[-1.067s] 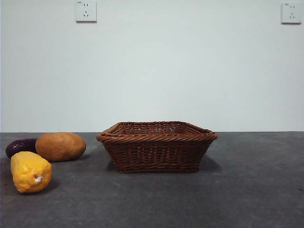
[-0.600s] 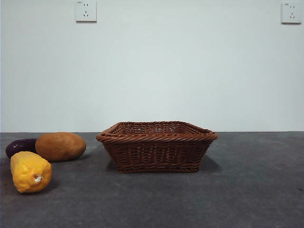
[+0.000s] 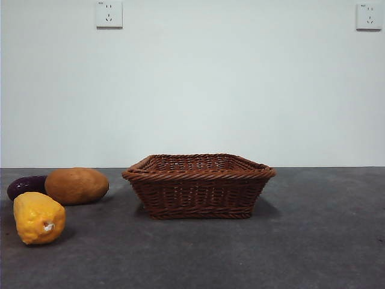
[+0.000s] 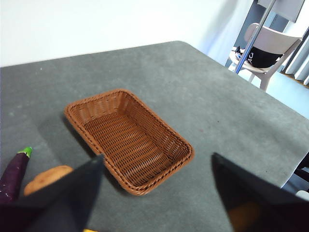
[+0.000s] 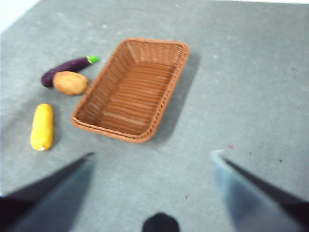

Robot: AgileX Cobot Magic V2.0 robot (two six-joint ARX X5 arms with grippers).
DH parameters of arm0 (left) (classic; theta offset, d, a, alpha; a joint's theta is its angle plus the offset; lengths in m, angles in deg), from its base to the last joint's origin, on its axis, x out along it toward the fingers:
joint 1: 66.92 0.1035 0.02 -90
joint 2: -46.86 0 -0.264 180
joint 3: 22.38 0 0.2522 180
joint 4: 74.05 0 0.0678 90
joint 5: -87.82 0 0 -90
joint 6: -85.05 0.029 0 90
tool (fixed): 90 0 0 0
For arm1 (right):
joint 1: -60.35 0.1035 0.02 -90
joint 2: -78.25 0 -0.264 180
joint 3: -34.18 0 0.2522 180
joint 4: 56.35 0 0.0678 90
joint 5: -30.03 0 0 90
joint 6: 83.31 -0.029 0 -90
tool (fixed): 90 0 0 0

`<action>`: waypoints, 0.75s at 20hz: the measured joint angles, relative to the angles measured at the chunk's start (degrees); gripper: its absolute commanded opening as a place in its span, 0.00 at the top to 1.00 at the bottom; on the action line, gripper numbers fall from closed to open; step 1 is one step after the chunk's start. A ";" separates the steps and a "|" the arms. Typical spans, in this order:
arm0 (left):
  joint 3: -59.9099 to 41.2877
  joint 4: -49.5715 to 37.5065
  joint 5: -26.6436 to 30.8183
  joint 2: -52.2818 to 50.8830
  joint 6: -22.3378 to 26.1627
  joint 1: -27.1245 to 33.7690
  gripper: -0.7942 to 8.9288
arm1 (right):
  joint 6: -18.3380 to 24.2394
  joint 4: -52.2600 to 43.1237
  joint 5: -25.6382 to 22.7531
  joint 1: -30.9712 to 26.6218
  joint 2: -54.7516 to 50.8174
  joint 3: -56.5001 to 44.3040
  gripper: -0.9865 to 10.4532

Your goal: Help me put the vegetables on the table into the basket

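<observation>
The brown wicker basket point(image 3: 198, 185) point(image 4: 129, 138) point(image 5: 131, 89) stands empty mid-table. To its left lie the three vegetables: a tan potato point(image 3: 76, 185) point(image 4: 47, 177) point(image 5: 70, 82), a dark purple eggplant point(image 3: 26, 185) point(image 4: 13, 174) point(image 5: 67, 66) behind it, and a lumpy yellow vegetable point(image 3: 38, 217) point(image 5: 42, 126) nearest the front. Both arms hang high above the table, out of the front view. My left gripper point(image 4: 157, 166) is open high up short of the basket. My right gripper point(image 5: 152, 157) is open too, over bare table short of the basket.
The dark grey table point(image 3: 313, 235) stretches bare to the right of the basket. A white wall with two sockets point(image 3: 109, 14) rises behind. Off the table's far corner a chair point(image 4: 264, 53) shows in the left wrist view.
</observation>
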 measured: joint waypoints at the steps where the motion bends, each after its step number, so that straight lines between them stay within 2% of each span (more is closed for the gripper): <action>1: 0.55 -0.02 -0.02 0.35 0.00 0.00 0.22 | 0.00 0.00 0.02 0.00 0.00 0.11 0.35; 9: 3.69 1.36 -0.04 3.43 0.15 0.00 0.22 | -1.05 -1.53 1.44 0.00 2.67 0.11 0.35; 11: 3.69 1.25 -0.02 4.57 -0.52 0.00 0.22 | -3.10 -4.70 4.63 0.00 5.42 0.33 0.36; 15: 3.69 1.01 -0.02 6.88 -1.79 0.00 0.22 | -6.08 -10.80 6.19 0.00 14.84 3.85 0.36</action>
